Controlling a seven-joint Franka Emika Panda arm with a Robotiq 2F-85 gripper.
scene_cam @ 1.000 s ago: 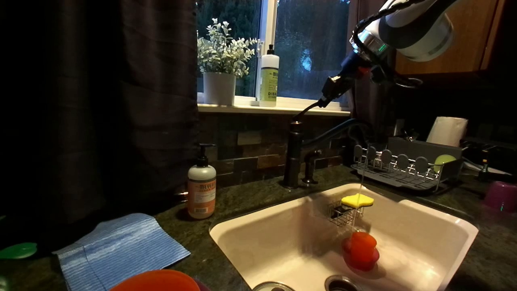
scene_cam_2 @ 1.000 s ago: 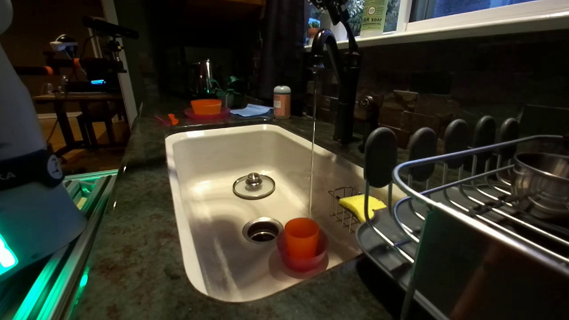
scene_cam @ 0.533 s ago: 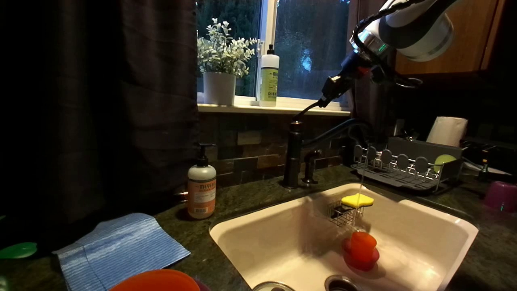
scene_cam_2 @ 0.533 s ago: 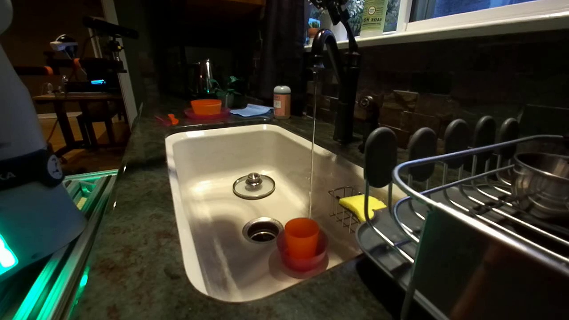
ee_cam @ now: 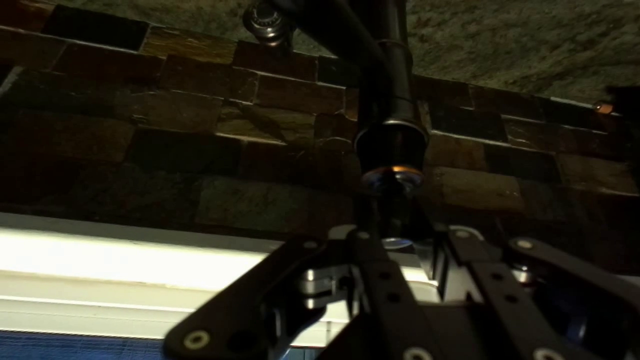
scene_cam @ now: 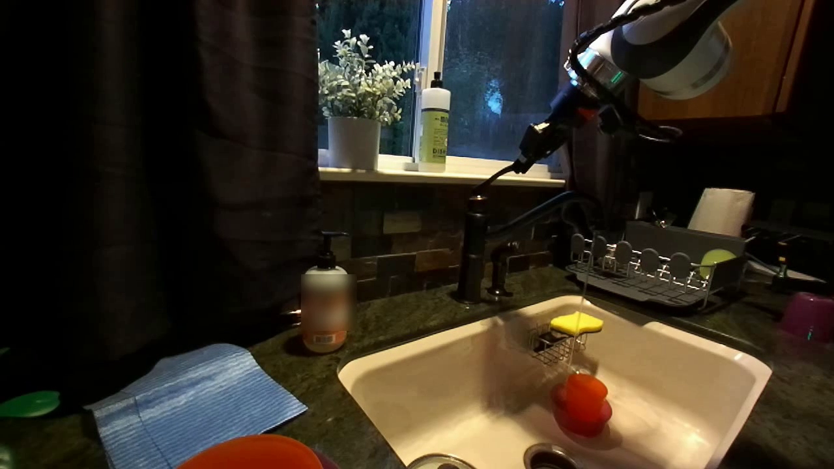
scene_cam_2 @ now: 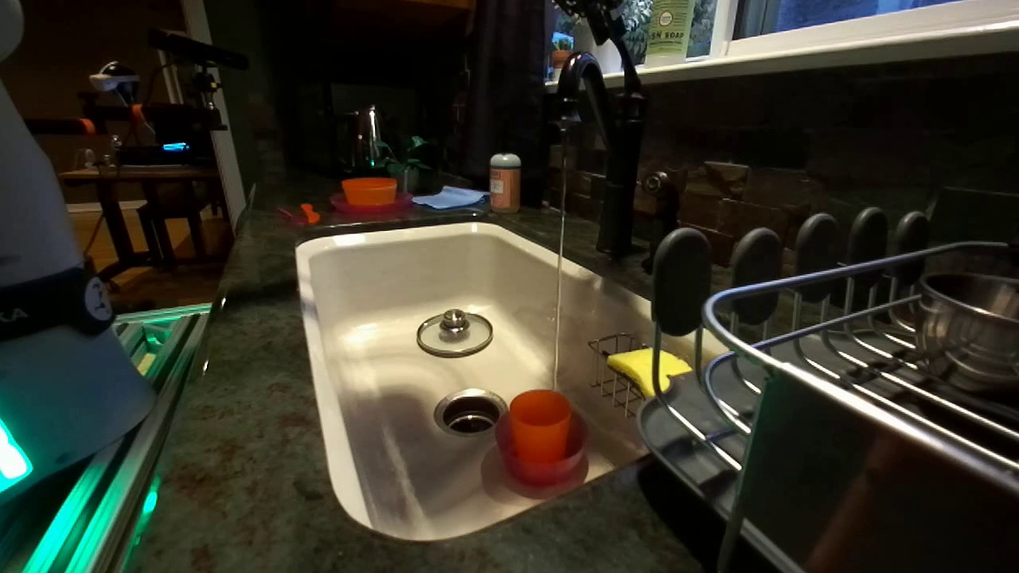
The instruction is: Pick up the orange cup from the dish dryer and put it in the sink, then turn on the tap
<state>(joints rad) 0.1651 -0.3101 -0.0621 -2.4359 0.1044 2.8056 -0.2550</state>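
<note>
The tap (scene_cam: 474, 260) rises behind the sink (scene_cam: 423, 384), and a thin stream of water (scene_cam_2: 560, 239) falls from its spout. High above the sink, my gripper (scene_cam: 517, 165) is closed around the lever handle (scene_cam: 493, 181) on top of the tap. The wrist view shows the lever running up between the two fingers of the gripper (ee_cam: 394, 220), though the contact there is dark. Down in the sink, the orange cup (scene_cam_2: 541, 430) stands upright inside a pinkish bowl (scene_cam_2: 575, 455). Whether the stream enters the cup or passes behind it, I cannot tell. Beside the sink sits the dish dryer (scene_cam: 629, 286).
A yellow sponge (scene_cam_2: 649, 368) rests on a wire caddy at the sink wall. A glass lid (scene_cam_2: 454, 338) and the drain (scene_cam_2: 471, 412) are on the basin floor. A steel bowl (scene_cam_2: 975, 334) is in the rack. A soap bottle (scene_cam: 326, 326) and blue cloth (scene_cam: 202, 391) lie beyond the sink.
</note>
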